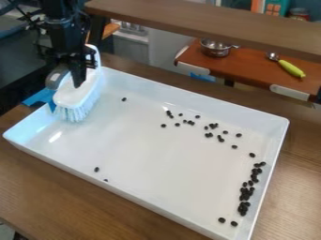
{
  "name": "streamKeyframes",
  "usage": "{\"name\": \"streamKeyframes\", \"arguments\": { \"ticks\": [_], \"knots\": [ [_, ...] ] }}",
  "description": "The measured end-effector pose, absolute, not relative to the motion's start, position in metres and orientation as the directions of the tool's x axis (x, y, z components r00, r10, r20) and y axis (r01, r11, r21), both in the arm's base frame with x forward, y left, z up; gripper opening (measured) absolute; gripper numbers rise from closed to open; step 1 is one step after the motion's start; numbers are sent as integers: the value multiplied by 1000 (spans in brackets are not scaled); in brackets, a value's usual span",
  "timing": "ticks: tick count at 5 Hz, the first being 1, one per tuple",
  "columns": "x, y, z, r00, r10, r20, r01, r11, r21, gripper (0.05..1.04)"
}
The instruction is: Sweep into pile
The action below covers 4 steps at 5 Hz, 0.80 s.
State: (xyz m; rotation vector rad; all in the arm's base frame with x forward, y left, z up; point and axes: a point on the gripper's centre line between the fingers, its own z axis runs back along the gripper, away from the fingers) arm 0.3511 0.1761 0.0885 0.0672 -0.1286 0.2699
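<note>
Hanging over the left short side of the white tray (166, 193), the black gripper (76, 78) has its fingers closed on the white brush (80, 92), and what a spot to hold it! Pale blue bristles (76, 111) point down just inside that wall; whether they touch the tray floor, I cannot tell.

And the dark beans (244, 206)? Spread out, folks! The thickest bunch runs in a long, ragged band beside the right short side, many of them touching. Two more lie near the bottom corner, just off the band's near end. A loose scatter (190, 123) sits near the far long side, stretching from its middle towards the right corner. One loner (124, 99) lies between the brush and the far side, and two stragglers (96, 169) lie by the near long side.

Under it all is the brown wooden counter (298, 187). Behind, a metal pot (216, 48) and a green-handled scoop (291, 68) rest on a reddish-brown surface (251, 66).
</note>
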Motion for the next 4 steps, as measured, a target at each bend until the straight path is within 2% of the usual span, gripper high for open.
{"name": "streamKeyframes", "arguments": {
  "ticks": [2, 4],
  "knots": [
    [358, 166, 84, 955, 263, 135, -275, 959, 73, 486],
    [365, 131, 78, 963, 249, 104, -256, 965, 63, 486]
  ]
}}
